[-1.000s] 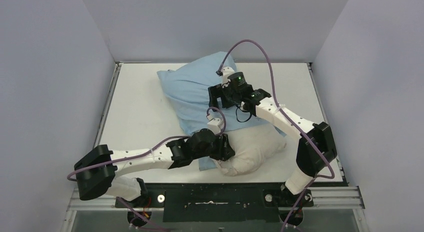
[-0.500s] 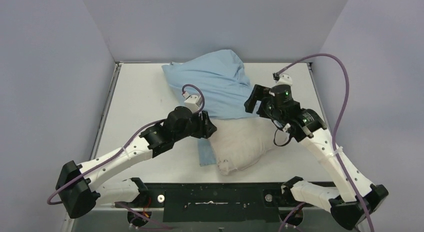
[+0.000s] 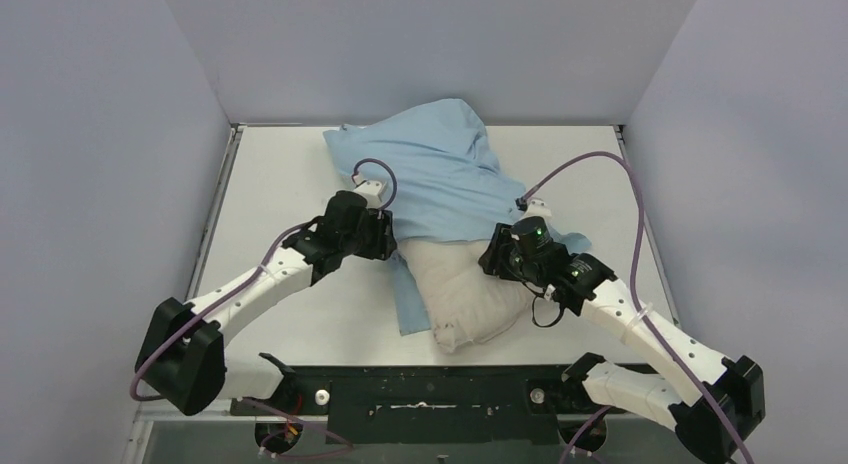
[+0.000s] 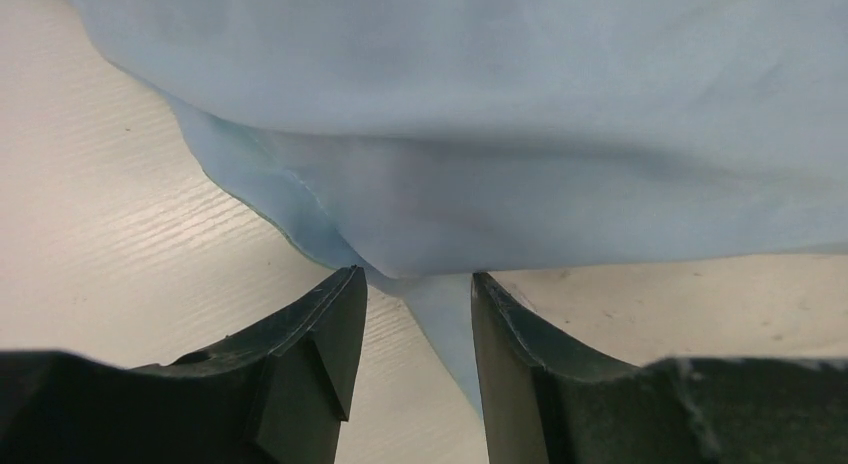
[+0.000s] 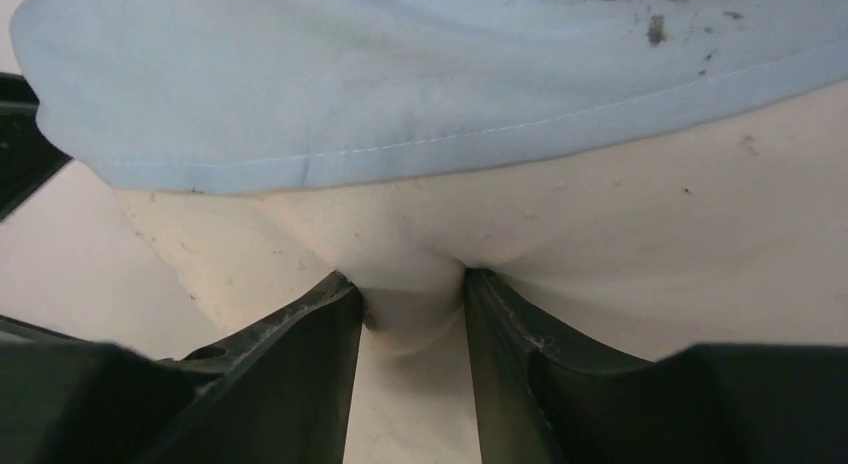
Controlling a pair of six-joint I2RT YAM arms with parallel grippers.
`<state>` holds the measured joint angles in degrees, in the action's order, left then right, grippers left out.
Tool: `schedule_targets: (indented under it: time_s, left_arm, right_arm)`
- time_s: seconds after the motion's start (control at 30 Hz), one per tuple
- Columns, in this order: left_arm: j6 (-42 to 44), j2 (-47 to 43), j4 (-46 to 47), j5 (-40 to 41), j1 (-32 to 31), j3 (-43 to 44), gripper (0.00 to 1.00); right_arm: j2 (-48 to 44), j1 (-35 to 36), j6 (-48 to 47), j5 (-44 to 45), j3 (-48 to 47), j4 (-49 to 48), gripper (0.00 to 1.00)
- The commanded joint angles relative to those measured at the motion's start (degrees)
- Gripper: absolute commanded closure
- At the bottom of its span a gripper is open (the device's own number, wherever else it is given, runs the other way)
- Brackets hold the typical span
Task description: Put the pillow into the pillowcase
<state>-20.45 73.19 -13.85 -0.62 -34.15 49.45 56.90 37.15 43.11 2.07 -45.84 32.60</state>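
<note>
**Pillow about half inside the pillowcase**

Top view. Plain grey-lilac walls [image 3: 100, 134] close the cell at 9, 12 and 3 o'clock. The table [image 3: 280, 184] is white, matt and faintly grained, with dark speckling visible where the wrist views show it.

The pillowcase [image 3: 440, 169], light blue side up, lies rumpled from table centre toward 12 o'clock, its mouth facing 6 o'clock. The pillow [image 3: 465, 289] enters that mouth. Its far part is covered and its near end lies bare toward 6 o'clock, with a strip of blue cloth showing under it at 7 o'clock.

Judged from this, insertion is roughly midway. What is left is drawing the hem over the bare end and seating the corners.

The left gripper [image 4: 415, 277], at 9 o'clock of the mouth, has its fingers still apart, closing at the pillowcase edge. The right gripper [image 5: 408, 277], at 3 o'clock, pinches a bulge of pillow fabric just below the stitched hem.
</note>
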Motion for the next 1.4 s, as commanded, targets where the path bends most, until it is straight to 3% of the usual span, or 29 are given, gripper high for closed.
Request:
schedule_targets:
  time_s: [0.0,0.1,0.2,0.23,0.57,0.8,0.93,1.03,1.1,1.27,1.37]
  left_arm:
    - [7.1,5.7,5.8,-3.1,0.2,5.2,0.57]
    - [9.8,9.3,8.2,-3.7,0.2,7.3,0.59]
    - [12.5,9.2,9.0,-6.4,0.2,8.1,0.93]
    - [13.3,8.4,8.6,-7.9,0.2,8.2,1.00]
    - [10.9,1.3,9.2,-25.3,-0.6,2.5,1.00]
    - [11.3,5.6,9.4,-30.2,-4.6,0.7,1.00]
    - [11.1,5.4,6.0,-25.9,-6.6,2.4,0.96]
    - [10.8,2.3,4.0,-17.5,-8.2,3.4,0.69]
    - [12.0,-0.4,4.8,-10.1,-10.5,3.1,0.61]
    - [17.7,-2.3,9.3,4.8,-16.7,3.3,0.57]
    - [20.0,-0.1,10.9,8.6,-18.1,4.2,0.58]
  right_arm:
    - [3.1,-2.1,-6.1,7.3,-1.1,-7.8,0.63]
    - [3.9,-5.8,-8.7,5.1,-0.7,-9.7,0.64]
    - [3.7,-9.6,-9.9,2.0,0.8,-12.5,0.64]
    - [3.6,-10.5,-10.5,1.3,1.4,-13.4,0.64]
    - [8.1,-13.8,-12.2,-2.9,2.2,-22.6,0.65]
    - [13.0,-15.2,-11.8,-7.9,0.7,-27.8,0.67]
    - [14.2,-15.7,-12.8,-8.4,-0.7,-27.7,0.67]
    - [13.3,-16.2,-12.6,-8.7,-2.6,-23.2,0.64]
    - [11.5,-16.4,-11.3,-8.1,-3.4,-18.8,0.60]
    - [4.8,-16.7,-7.9,-7.0,-2.0,-13.1,0.41]
    - [0.5,-16.8,-6.5,-7.2,-0.3,-11.5,0.38]
